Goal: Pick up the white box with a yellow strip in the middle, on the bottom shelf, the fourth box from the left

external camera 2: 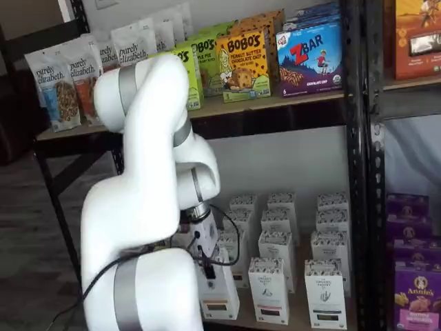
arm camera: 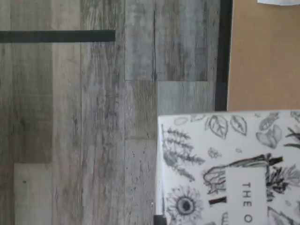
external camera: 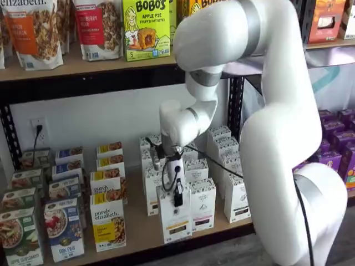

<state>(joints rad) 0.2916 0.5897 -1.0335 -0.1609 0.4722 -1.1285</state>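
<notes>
Gripper (external camera: 177,200) clamped on white box (external camera: 176,221), yellow strip label low; wrist view reads "THE O".

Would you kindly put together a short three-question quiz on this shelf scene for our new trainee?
1. True or false: the gripper is up beside the granola bags.
2. The strip low on the white box under the gripper is: A pink, B tan-yellow, C green.
3. Which brand name is printed on the lime-green box on the upper shelf?

Key: 1 false, it is down at the bottom shelf. 2 B. 3 Bobo's.
</notes>
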